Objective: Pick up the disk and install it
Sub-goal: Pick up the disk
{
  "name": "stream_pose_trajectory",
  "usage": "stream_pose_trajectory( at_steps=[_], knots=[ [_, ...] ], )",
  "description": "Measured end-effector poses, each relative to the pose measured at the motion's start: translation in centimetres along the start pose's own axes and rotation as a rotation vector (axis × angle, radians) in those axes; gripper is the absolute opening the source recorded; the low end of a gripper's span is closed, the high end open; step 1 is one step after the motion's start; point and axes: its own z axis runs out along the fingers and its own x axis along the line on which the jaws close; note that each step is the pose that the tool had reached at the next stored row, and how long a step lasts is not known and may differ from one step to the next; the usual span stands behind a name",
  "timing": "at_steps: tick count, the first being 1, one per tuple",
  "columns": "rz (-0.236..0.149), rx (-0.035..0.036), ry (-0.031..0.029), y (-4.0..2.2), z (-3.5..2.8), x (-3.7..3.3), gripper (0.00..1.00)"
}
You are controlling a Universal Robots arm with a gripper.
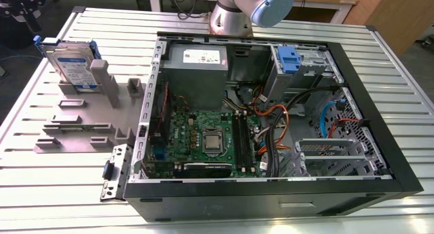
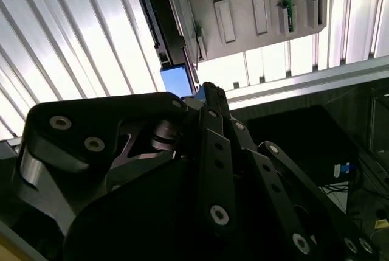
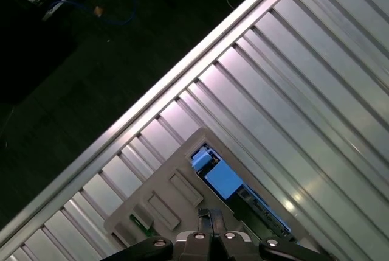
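Pincer (image 3: 210, 213) tips together in both wrist views, clamped on nothing, hanging above the grey holder (image 3: 164, 203) and the disk (image 3: 222, 179), not touching either. Disk seen edge-on there, blue rail up. Exterior view, near: slatted metal counter (image 1: 54, 193), open computer case (image 1: 271, 198) lying on its side, green circuit board (image 1: 203, 137) inside. Farther, the exterior view's left: grey holder just beside the case. Disk (image 1: 71, 66) stands upright in the holder's far slot, upper left of frame, white-and-blue label facing out, print too small to read. Far end of case: grey power box (image 1: 196, 66) with white label, blue latch (image 1: 288, 58) in the drive bay. Arm base (image 1: 237, 15) behind the case.
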Motion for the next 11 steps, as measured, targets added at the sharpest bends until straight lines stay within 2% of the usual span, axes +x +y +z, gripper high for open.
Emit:
stream_pose_trajectory(
  at_steps=[11],
  knots=[
    [-0.038,0.0003,0.0016,0.0,0.0,0.0,0.11]
  ],
)
